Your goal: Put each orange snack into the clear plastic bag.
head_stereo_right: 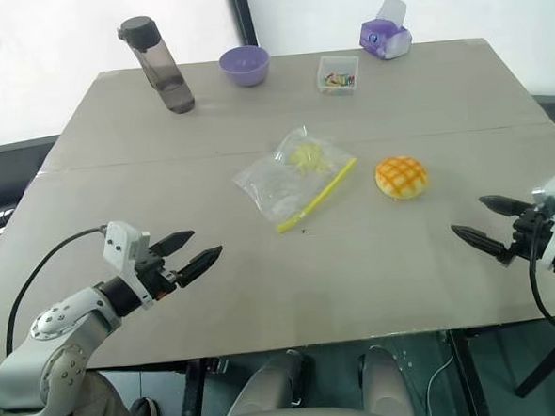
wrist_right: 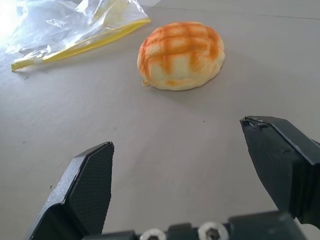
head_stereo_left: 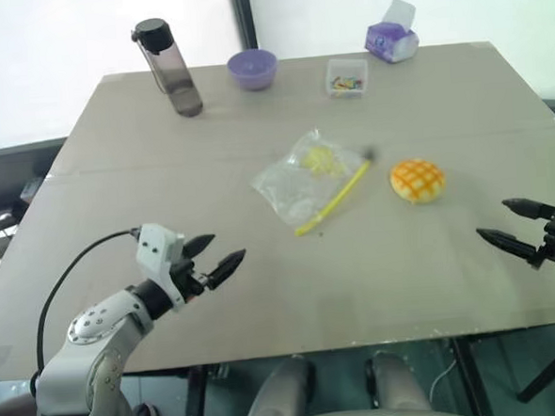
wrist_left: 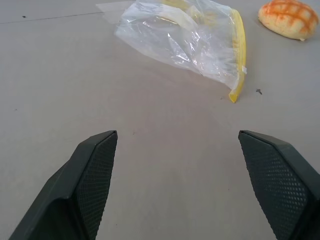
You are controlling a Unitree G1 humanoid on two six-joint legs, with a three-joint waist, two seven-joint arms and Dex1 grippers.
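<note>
An orange snack, a domed bun with an orange grid on top, lies on the table right of centre; the right wrist view shows the orange snack too. Just left of it lies the clear plastic bag, flat and crinkled, its yellow seal strip facing the bun; in the left wrist view the clear plastic bag lies ahead of the fingers. My left gripper hovers open near the front left, empty. My right gripper is open at the table's right edge, empty, pointing toward the bun.
Along the far edge stand a dark water bottle, a purple bowl, a small clear box of colourful bits and a purple tissue pack. The grey-beige table has bare surface around the bag and bun.
</note>
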